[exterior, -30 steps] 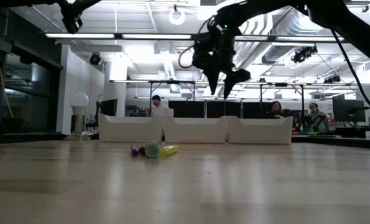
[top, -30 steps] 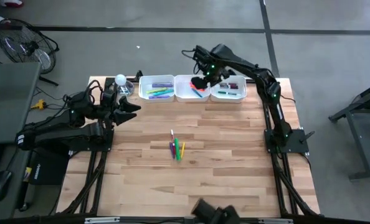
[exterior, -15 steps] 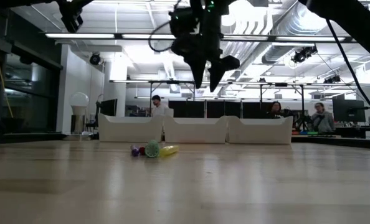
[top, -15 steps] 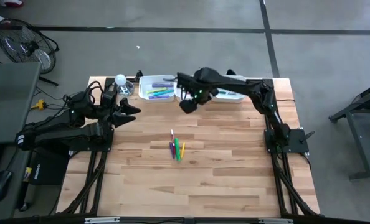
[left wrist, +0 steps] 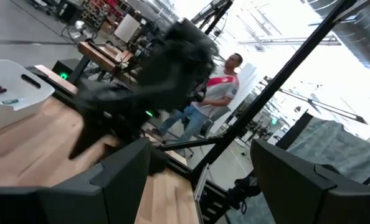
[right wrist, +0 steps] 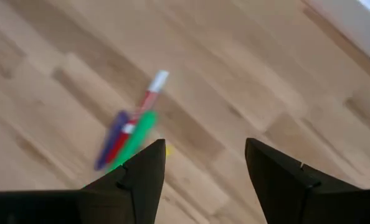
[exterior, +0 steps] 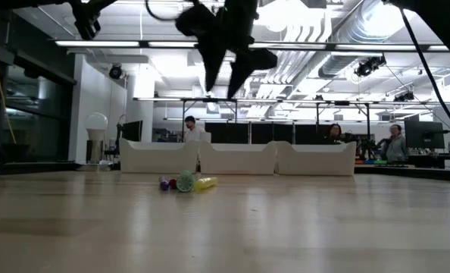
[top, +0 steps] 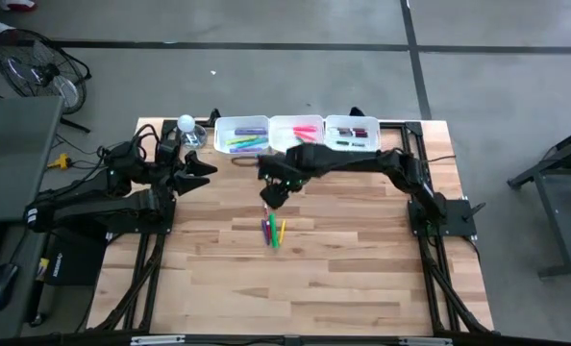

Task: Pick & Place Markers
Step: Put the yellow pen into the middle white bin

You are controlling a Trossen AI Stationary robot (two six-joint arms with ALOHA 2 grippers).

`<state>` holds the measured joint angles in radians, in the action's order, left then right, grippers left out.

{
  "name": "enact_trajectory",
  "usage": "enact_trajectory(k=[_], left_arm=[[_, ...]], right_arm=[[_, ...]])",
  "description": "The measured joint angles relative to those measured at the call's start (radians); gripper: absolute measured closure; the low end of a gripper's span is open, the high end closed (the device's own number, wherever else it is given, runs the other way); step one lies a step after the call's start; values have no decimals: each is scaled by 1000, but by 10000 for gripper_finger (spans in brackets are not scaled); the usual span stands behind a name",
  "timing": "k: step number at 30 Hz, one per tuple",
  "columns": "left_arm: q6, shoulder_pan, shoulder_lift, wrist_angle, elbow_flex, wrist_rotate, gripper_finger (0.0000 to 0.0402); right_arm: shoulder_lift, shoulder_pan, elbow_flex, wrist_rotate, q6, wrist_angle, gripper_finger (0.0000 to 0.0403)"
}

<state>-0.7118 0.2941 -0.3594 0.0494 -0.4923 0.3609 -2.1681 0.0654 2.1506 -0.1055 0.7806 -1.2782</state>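
The right gripper (top: 272,194) is held above the middle of the table (top: 362,288), with its jaws spread apart and nothing between them, as is seen in the right wrist view and in the low view, where the two fingers hang well clear of the wood. The small cluster of markers (top: 273,229) is left lying on the bare boards just beyond the fingertips, toward the front edge of the table and away from the three white trays (top: 296,135) at the back, in which other markers are already held. The long axes of the loose markers are set roughly front to back in the high view, nearly parallel and touching one another. The left gripper (top: 201,167) is parked at the table's left edge, its fingers spread, and is clearly farther from the cluster; the pick is judged to fall to the right arm.
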Motion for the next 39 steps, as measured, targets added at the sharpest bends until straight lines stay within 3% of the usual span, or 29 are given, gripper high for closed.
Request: enact_trajectory(k=[10,17,23,28,34,39], left_arm=[[27,0,0,0,0,-22,126],[33,0,-6,0,0,106,126],[46,0,-6,0,0,215,126],[50,0,-5,0,0,305,126],[51,0,-5,1,0,386,126],[53,0,-4,0,0,416,126]], right_arm=[[0,-149,0,-87,191,141,194],[0,-193,-40,-123,407,255,194],[-1,-174,-131,-29,533,415,194],[-2,-162,-138,-33,581,528,193],[-19,-162,-135,-20,644,533,193],[-55,-159,-138,21,707,400,193]])
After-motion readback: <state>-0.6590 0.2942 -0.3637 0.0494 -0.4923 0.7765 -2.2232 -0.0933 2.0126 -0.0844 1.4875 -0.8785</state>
